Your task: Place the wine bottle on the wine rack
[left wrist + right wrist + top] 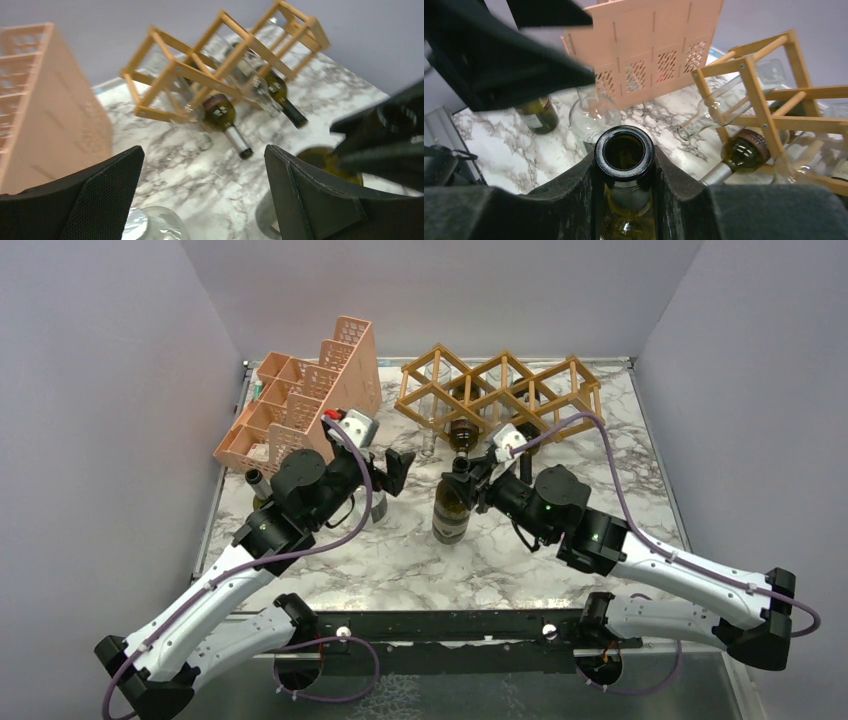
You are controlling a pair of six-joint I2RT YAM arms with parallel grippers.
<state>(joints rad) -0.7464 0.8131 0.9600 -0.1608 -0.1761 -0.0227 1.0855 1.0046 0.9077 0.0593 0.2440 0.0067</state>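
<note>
An olive-green wine bottle (pixel 450 515) is held upright just above the marble table, in front of the golden-brown wooden lattice wine rack (pixel 500 390). My right gripper (pixel 463 472) is shut on its neck just below the open mouth (pixel 624 152). The rack (pixel 764 95) holds several bottles lying down, necks pointing forward (pixel 220 112). My left gripper (pixel 400 465) is open and empty, to the left of the held bottle. In its wrist view it hovers (pixel 205 185) above bare marble, with a clear glass bottle (pixel 150 225) just below its left finger.
A pink perforated stepped organizer (pixel 300 405) stands at the back left. A dark green bottle (pixel 258 485) stands in front of it near the left edge. The clear bottle (pixel 591 112) stands upright below my left gripper. Grey walls close in three sides.
</note>
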